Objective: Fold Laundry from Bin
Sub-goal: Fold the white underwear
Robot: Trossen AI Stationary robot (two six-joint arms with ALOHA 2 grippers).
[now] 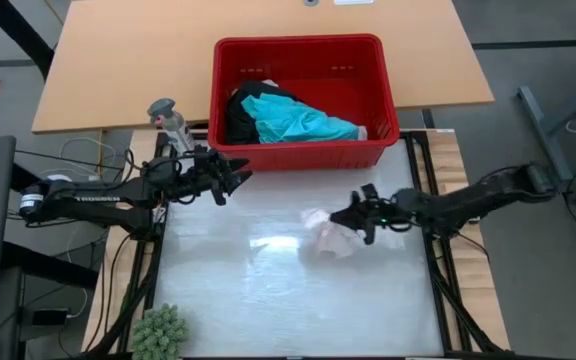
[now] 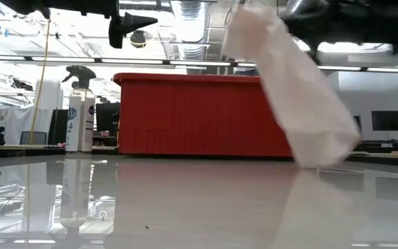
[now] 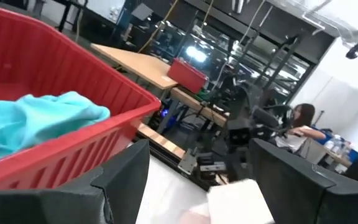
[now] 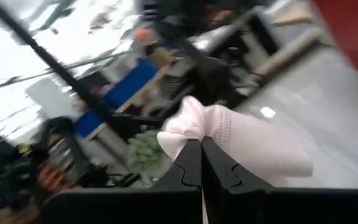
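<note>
High view: I see the bin (image 1: 308, 100) at the far edge of the glossy work surface (image 1: 268, 290), partly on the wooden table (image 1: 128, 60). In it lie a turquoise shirt (image 1: 303, 122) and black clothing (image 1: 238, 115). The left gripper (image 1: 236, 175) hovers just in front of the bin's near left corner, jaws apart and holding nothing. The right gripper (image 1: 353, 222) sits over the middle of the surface, jaws together on a small pale pink piece (image 1: 328, 235), which bunches up beside the fingertips. A spray bottle (image 1: 171, 122) stands left of the bin. A green spiky object (image 1: 160, 333) rests at the near left corner.

Low view: The pale pink piece (image 2: 296, 97) hangs from above on the right, its lower end touching the surface, in front of the bin (image 2: 199, 114). The spray bottle (image 2: 80, 111) stands to the left of the bin.

Left wrist view: I see the bin's rim (image 3: 98, 93) with the turquoise shirt (image 3: 36, 121) inside. The two dark fingers (image 3: 123, 180) stand well apart. A person (image 3: 303, 121) sits in the room beyond.

Right wrist view: The right gripper (image 4: 201, 163) has its fingers pressed together, clamped on the pale pink piece (image 4: 241, 140), which fans out beyond the tips. The green spiky object (image 4: 145, 149) shows farther off.
</note>
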